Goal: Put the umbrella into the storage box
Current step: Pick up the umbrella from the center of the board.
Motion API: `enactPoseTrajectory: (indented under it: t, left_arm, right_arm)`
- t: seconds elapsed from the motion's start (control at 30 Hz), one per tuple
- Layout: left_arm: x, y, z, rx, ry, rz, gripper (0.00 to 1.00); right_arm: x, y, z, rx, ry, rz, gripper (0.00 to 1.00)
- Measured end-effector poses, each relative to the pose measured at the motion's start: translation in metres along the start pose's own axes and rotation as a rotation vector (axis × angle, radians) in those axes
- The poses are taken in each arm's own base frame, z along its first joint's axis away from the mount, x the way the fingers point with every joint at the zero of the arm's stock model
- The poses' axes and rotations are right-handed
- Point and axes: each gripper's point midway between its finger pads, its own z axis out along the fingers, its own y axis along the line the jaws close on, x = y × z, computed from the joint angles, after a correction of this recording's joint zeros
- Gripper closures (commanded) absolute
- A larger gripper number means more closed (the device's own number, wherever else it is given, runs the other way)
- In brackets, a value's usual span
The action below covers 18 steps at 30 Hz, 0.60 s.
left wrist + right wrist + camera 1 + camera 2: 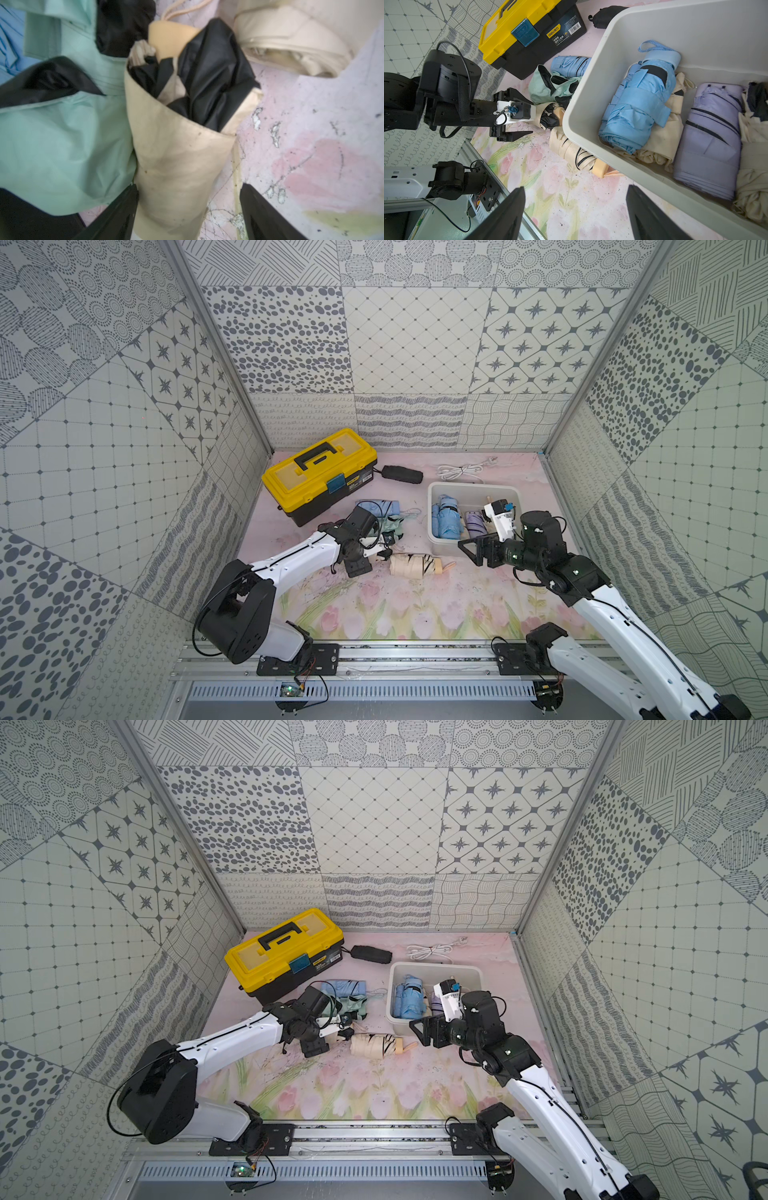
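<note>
The left end effector (188,185) stood wide open astride the cream umbrella (176,155), which lay on the bench (415,605) near centre frame in both top views, left of the storage box (430,510) and outside it. In the left wrist view the umbrella's long axis ran from bottom centre up to its tan handle (170,35), in line with the reach of the arm, so the jaws spanned its short width. One finger (124,207) appeared to touch the fabric; the other stood just clear. A mint umbrella (62,135) pressed against its left side in that view, and a striped umbrella (415,567) lay near. The right end effector (575,187) hung wide and empty beside the box's lower left corner. The left arm was the nearer; closing would probably pinch the roll crosswise.
</note>
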Motion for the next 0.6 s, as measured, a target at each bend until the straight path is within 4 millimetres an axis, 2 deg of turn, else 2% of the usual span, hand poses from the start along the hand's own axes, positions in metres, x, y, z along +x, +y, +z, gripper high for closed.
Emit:
enactPoseTrajectory:
  t: [0.23, 0.33, 0.4, 0.6]
  left_arm:
    - [-0.001, -0.021, -0.01, 0.051, -0.014, 0.011, 0.25]
    - [0.0, -0.029, -0.013, 0.073, -0.023, -0.006, 0.2]
    - [0.0, -0.031, -0.015, 0.071, -0.029, -0.026, 0.16]
    - [0.003, -0.026, -0.017, 0.032, -0.024, -0.068, 0.13]
  right_arm:
    - [0.0, 0.0, 0.001, 0.0, -0.001, 0.001, 0.17]
    - [0.001, -0.001, 0.002, -0.001, -0.002, 0.0, 0.18]
    - [0.002, -0.001, 0.002, -0.002, 0.001, 0.001, 0.18]
    - [0.003, -0.001, 0.003, -0.008, 0.002, 0.0, 0.18]
